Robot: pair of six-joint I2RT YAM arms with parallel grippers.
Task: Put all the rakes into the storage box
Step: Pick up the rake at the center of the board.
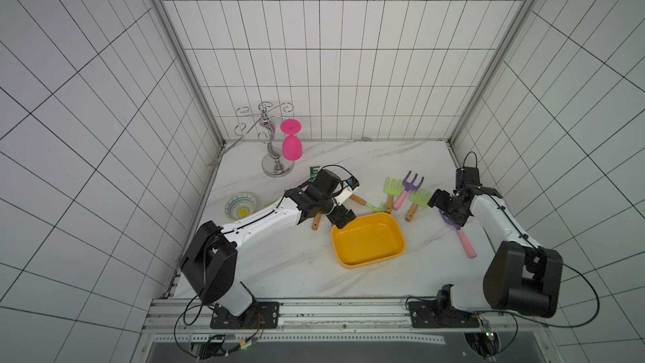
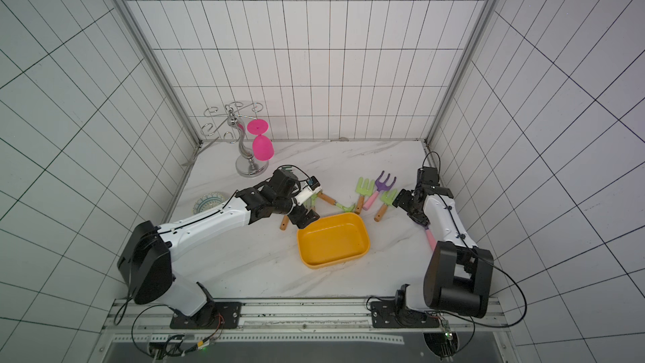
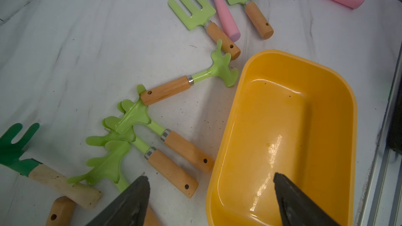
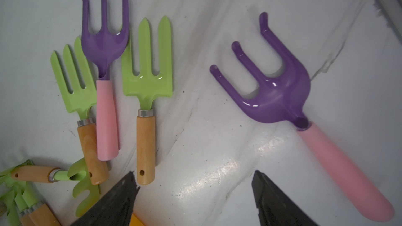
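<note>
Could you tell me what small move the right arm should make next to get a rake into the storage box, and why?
Probably lower the right gripper onto the purple rake and close on its pink handle. Its jaws stand open and empty just beside that rake, which lies alone on the table, clear of the other tools. The storage box is empty.

Top views: I look down steeply from above the table's (image 1: pixel 314 267) front edge toward the back wall, far enough to take in both arms.
Left wrist: I sit close over the table, facing past the fingers (image 3: pixel 130 203) at the box (image 3: pixel 339 127) and the forks.
Right wrist: close and low, facing the table near its right edge, purple rake (image 4: pixel 280 92) filling much of the view.
Shared: both wrist views catch the same fork trio (image 4: pixel 104 79), which both top views also show (image 2: pixel 375 192).
</note>
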